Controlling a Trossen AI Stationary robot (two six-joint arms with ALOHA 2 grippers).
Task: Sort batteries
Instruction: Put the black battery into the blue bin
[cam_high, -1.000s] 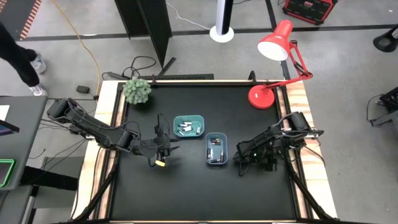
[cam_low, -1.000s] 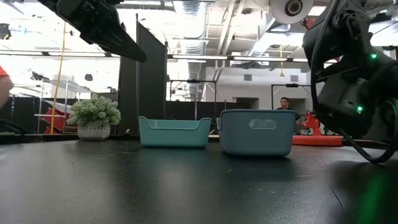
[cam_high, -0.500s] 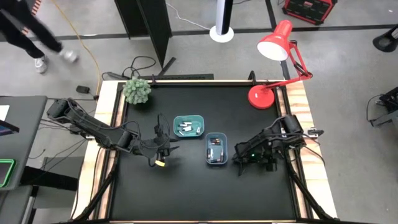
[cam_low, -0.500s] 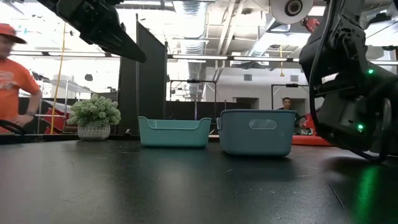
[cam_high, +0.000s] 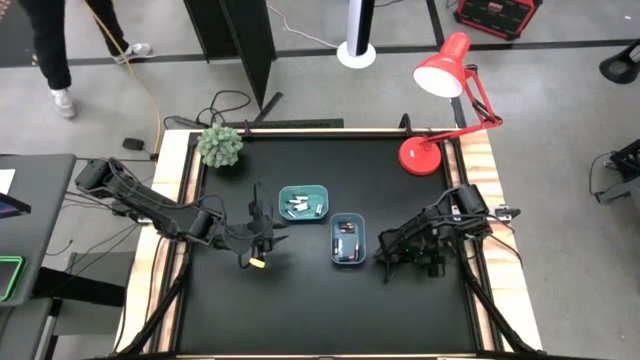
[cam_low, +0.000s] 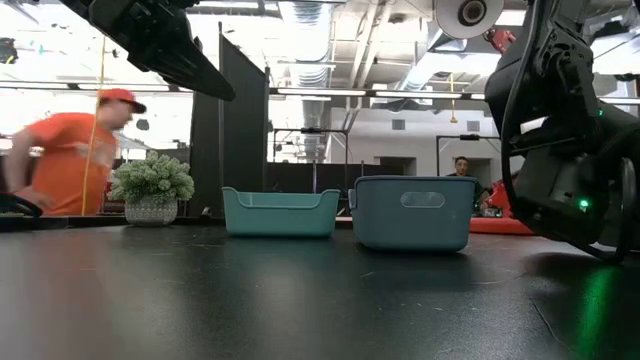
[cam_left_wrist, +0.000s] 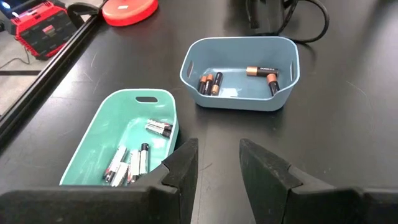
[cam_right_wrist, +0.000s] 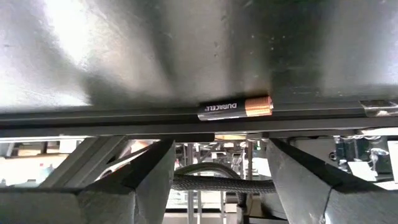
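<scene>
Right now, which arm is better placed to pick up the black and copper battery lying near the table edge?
The right. Its open gripper faces that battery directly, while the left gripper is empty, facing the two trays.

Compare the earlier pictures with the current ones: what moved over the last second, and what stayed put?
The right gripper shifted slightly beside the blue tray, low over the table, open, with a battery ahead of its fingers. Behind the table, a person walked into the low view. The left gripper, teal tray and plant stayed put.
</scene>
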